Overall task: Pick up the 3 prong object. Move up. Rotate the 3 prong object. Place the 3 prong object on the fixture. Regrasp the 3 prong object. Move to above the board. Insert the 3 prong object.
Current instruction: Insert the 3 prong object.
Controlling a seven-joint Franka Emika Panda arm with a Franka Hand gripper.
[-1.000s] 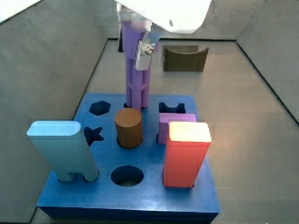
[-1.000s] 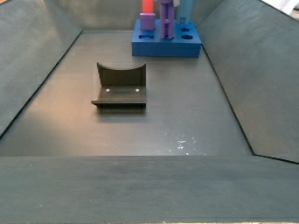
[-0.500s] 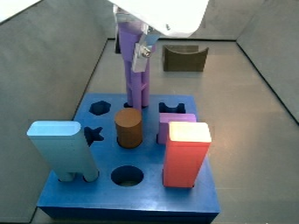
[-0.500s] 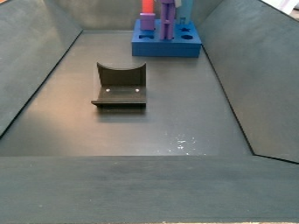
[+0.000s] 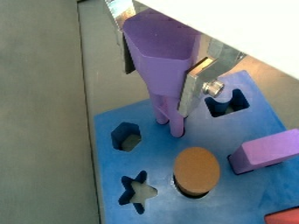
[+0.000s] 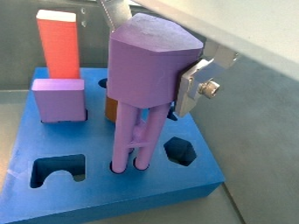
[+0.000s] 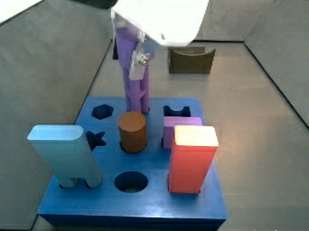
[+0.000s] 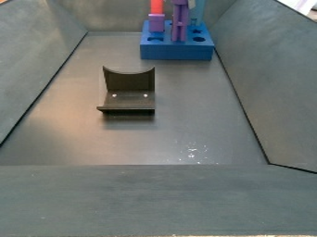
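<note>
Gripper (image 6: 158, 66) is clamped on the 3 prong object (image 6: 142, 114), peg upright, its bottom end meeting the board (image 6: 117, 188).

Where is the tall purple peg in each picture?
Wrist view: the 3 prong object fills the middle, between the gripper fingers, tip at the board.
Wrist view: the peg stands central, tip at the board.
Side view: it rises behind the brown cylinder.
Side view: far away, on the board.
Shared landmark: the red block.
</note>
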